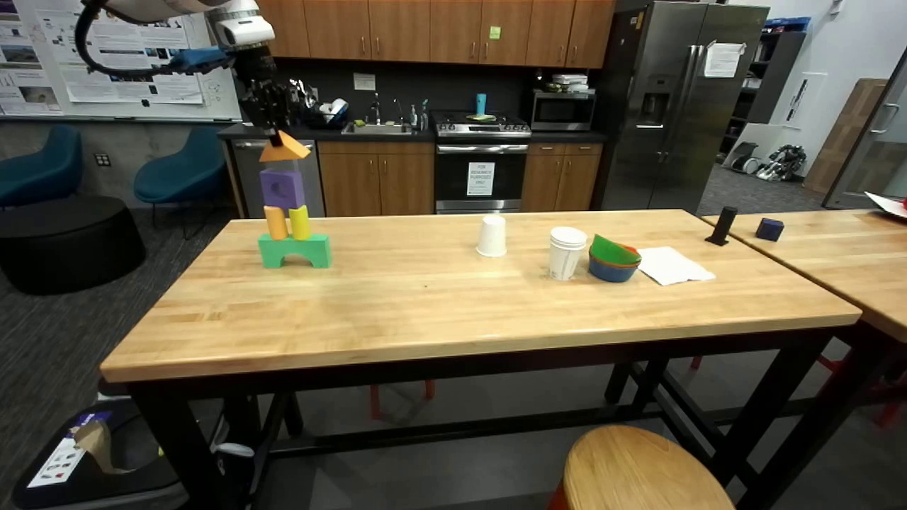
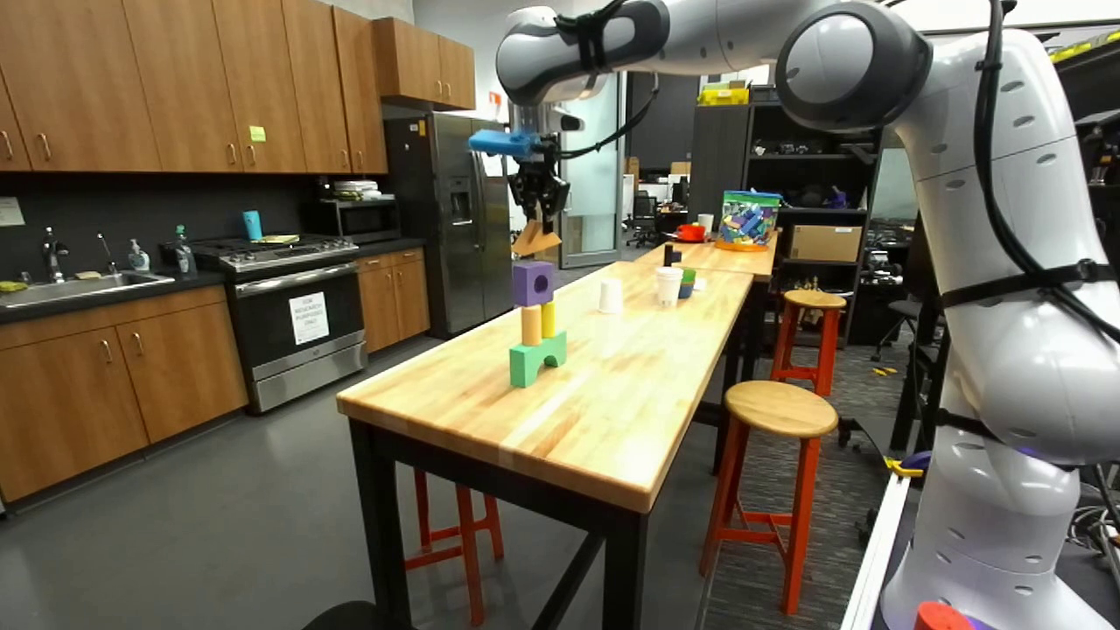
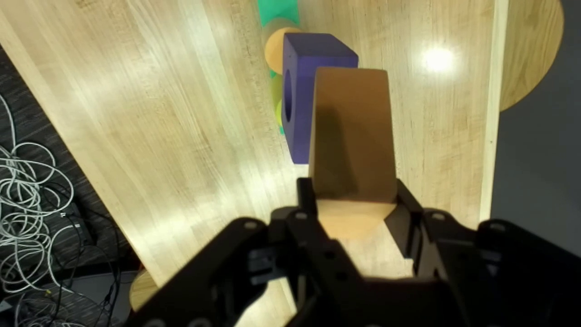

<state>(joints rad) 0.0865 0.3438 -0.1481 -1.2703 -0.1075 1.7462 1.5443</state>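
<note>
Stacked: green arch (image 1: 295, 245), orange cylinder (image 1: 275, 222), yellow cylinder (image 1: 300, 222), purple block (image 1: 282, 189); not yet placed: orange triangle (image 1: 285, 149), clamped in the gripper (image 3: 353, 195), just above the purple block.

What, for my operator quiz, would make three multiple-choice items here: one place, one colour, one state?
1. Where is the purple block? A: In a bowl. B: On the two cylinders. C: On a stool.
2. What colour is the arch block? A: Red. B: White. C: Green.
3. How is the gripper? A: Shut on the orange wedge. B: Open, empty. C: Shut, empty.

1 B: both exterior views show it atop them.
2 C: green in both exterior views.
3 A: fingers meet both its sides in the wrist view.
</note>
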